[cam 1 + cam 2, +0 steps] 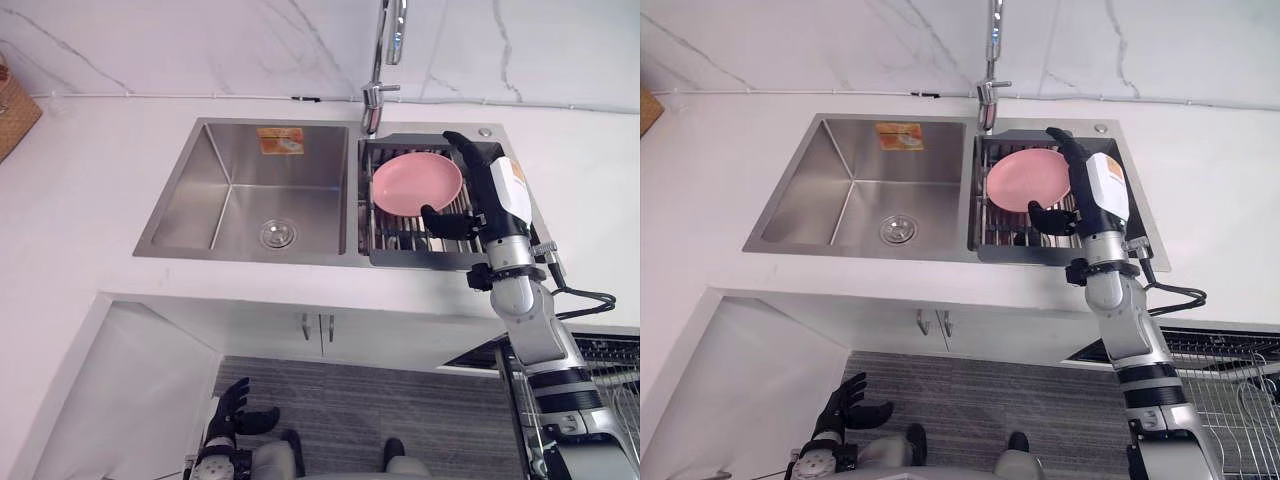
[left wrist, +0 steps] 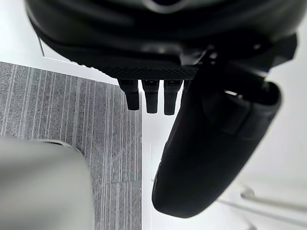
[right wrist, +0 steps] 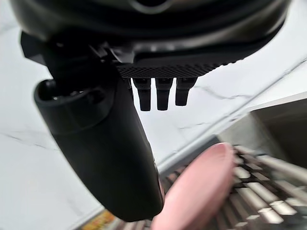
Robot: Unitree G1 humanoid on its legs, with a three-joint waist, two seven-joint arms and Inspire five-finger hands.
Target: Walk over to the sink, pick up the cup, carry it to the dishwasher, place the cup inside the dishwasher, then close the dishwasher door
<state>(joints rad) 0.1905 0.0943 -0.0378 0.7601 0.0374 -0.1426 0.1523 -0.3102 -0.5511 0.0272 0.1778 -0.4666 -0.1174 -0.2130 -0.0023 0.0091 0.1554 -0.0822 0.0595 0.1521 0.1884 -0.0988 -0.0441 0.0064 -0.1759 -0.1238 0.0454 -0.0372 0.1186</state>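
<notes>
Right hand (image 1: pixel 497 190): spread open over the rack, fingers straight, thumb held apart, nothing gripped yet.
Counter (image 1: pixel 90 190): white, wrapping round the sink.
Sink (image 1: pixel 230 190): steel; the left basin is bare and the right one carries the rack.
Dishwasher basket (image 1: pixel 612 372): wire, pulled out low on the robot's right.
Rack (image 1: pixel 400 247): light slats across the right basin.
Dish (image 1: pixel 415 180): pink and shallow, more plate than cup, lying on the rack below the tap (image 1: pixel 382 60). It looks to be what the hand is after.
Left hand (image 1: pixel 232 412): hangs low by the cabinet, fingers relaxed.
Grasp: I'd bring the fingers down past the far right rim and the thumb in under the near rim, then close across the edge. A shallow rim gives little to hold, so a firm pinch should come before any lift.
Pose: right arm stretched forward and up from the lower right, palm facing left toward the dish. Fingers reach over its right rim and the thumb sits at its near edge; I cannot tell whether they touch.
</notes>
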